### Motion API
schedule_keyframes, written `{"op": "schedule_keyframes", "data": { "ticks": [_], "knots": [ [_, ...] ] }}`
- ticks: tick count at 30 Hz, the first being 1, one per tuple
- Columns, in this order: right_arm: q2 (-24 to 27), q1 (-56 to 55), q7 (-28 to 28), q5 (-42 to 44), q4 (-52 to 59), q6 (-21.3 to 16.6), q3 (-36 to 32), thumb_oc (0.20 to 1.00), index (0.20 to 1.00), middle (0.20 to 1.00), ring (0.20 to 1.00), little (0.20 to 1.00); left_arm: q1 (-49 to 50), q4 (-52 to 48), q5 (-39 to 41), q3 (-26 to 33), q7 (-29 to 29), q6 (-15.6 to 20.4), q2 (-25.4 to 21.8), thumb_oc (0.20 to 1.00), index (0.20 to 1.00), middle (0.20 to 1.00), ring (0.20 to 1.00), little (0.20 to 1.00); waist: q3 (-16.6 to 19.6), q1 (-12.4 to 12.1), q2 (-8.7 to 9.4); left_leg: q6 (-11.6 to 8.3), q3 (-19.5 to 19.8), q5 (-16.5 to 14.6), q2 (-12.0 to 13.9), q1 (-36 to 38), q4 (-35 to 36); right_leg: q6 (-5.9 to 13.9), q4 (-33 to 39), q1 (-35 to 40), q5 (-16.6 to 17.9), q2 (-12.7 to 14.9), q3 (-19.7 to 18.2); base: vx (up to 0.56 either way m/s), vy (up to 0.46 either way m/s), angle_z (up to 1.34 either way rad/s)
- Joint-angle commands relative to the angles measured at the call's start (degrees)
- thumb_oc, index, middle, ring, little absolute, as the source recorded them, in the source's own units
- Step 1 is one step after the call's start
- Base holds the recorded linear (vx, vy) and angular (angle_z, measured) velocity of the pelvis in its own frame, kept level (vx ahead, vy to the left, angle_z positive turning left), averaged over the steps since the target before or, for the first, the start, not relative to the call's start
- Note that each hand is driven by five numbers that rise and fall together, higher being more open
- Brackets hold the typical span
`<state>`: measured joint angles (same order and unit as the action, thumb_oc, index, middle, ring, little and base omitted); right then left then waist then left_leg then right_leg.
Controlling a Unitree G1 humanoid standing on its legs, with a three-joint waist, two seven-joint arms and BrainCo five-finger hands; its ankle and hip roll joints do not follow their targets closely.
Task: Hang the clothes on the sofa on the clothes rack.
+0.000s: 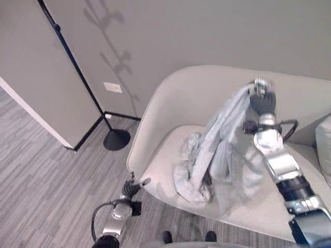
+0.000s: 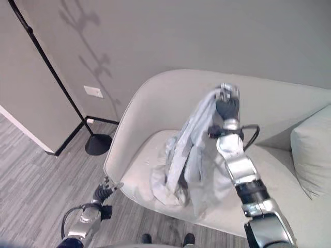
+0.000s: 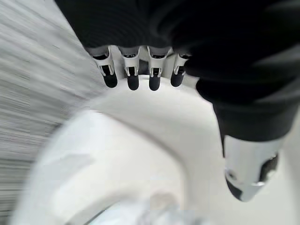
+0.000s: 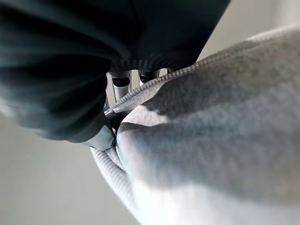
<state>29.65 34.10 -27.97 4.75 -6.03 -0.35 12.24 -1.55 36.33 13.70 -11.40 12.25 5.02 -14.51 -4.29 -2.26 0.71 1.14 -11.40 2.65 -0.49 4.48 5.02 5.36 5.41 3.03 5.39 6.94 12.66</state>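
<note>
Hanging in long soft folds, the light grey clothes [image 1: 217,155] are pinched by the right hand [image 1: 262,101] above the sofa [image 1: 170,103].

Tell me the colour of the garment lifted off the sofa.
Light grey garment, plain, clearest in the right eye view.

The right arm reaches up and forward, its right hand [image 1: 262,101] raised high with fingers pinched shut around grey cloth [image 1: 222,144]. The left arm hangs low, its left hand [image 1: 135,186] by the sofa's front left corner with fingers [image 3: 132,80] straight and holding nothing.
</note>
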Motion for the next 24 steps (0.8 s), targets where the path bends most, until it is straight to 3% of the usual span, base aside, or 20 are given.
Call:
{"op": "schedule_keyframes", "data": {
  "ticks": [1,7,11,13,19,22,23,24],
  "knots": [
    [4.37,13.94,-0.75,2.48,1.50,-4.36,1.33,0.200,0.200,0.200,0.200,0.200,-4.25,-3.98,-0.92,-2.17,1.41,2.94,-4.65,1.000,1.000,1.000,1.000,1.000,4.36,-1.41,2.60,-3.01,3.00,-1.08,3.44,-0.36,-0.02,2.77,-3.24,4.23,-4.95,3.51,-0.22,0.03,-0.018,-0.11],
    [6.10,29.64,-0.08,3.84,-2.61,-5.01,6.60,0.200,0.200,0.200,0.200,0.200,-11.52,-7.53,-8.27,-3.55,4.25,4.46,-7.88,1.000,1.000,1.000,1.000,1.000,6.08,-0.89,3.58,-3.47,2.54,-1.23,4.03,0.75,-0.02,2.49,-2.81,4.88,-4.94,2.99,-0.80,0.00,-0.014,-0.07],
    [3.94,41.31,-0.96,5.46,-8.67,-6.51,10.53,0.200,0.200,0.200,0.200,0.200,-17.49,-4.42,-13.99,-7.90,6.17,5.51,-8.60,1.000,1.000,1.000,1.000,1.000,7.06,-0.10,4.09,-3.78,2.09,-1.39,4.36,1.32,-0.02,2.35,-2.31,4.99,-4.65,2.60,-1.54,0.00,-0.008,-0.09],
    [2.10,47.29,-1.46,8.37,-12.26,-7.65,12.64,0.200,0.200,0.200,0.200,0.200,-19.83,-1.14,-13.38,-11.08,5.68,6.01,-6.85,1.000,1.000,1.000,1.000,1.000,7.51,0.73,4.31,-3.88,1.67,-1.45,4.60,1.57,-0.02,2.30,-1.76,4.85,-4.13,2.41,-2.10,-0.01,-0.010,-0.09],
    [-0.66,51.26,-1.05,14.22,-14.43,-10.43,15.20,0.200,0.200,0.200,0.200,0.200,-24.68,6.11,-13.05,-18.45,4.36,6.22,-1.73,1.000,1.000,1.000,1.000,1.000,7.65,2.41,4.36,-4.02,1.07,-1.61,4.88,2.03,-0.02,2.11,-1.74,4.67,-3.89,2.06,-3.01,0.00,-0.006,-0.09],
    [-2.01,52.09,-0.67,18.18,-12.95,-12.21,16.88,0.200,0.200,0.200,0.200,0.200,-30.20,14.90,-13.96,-25.74,3.09,5.44,4.90,1.000,1.000,1.000,1.000,1.000,7.69,4.65,4.52,-4.07,0.63,-1.86,4.90,2.47,-0.02,2.14,-1.91,4.63,-3.87,1.92,-3.70,0.01,-0.020,-0.09],
    [-1.88,52.14,-0.64,18.24,-12.98,-12.25,16.95,0.200,0.200,0.200,0.200,0.200,-30.42,15.25,-13.96,-25.79,3.15,5.61,5.15,1.000,1.000,1.000,1.000,1.000,7.64,4.56,4.46,-4.07,0.65,-1.87,4.90,2.47,-0.02,2.14,-1.93,4.63,-3.89,1.93,-3.69,0.02,-0.014,-0.15],
    [-2.30,52.57,-0.48,20.11,-11.55,-12.90,17.69,0.200,0.200,0.200,0.200,0.200,-32.62,20.48,-14.70,-28.81,2.70,4.73,8.93,1.000,1.000,1.000,1.000,1.000,7.73,5.96,4.50,-4.10,0.33,-2.05,4.86,2.75,-0.02,2.14,-2.02,4.61,-3.86,1.94,-4.15,0.02,-0.006,-0.14]
  ]
}}
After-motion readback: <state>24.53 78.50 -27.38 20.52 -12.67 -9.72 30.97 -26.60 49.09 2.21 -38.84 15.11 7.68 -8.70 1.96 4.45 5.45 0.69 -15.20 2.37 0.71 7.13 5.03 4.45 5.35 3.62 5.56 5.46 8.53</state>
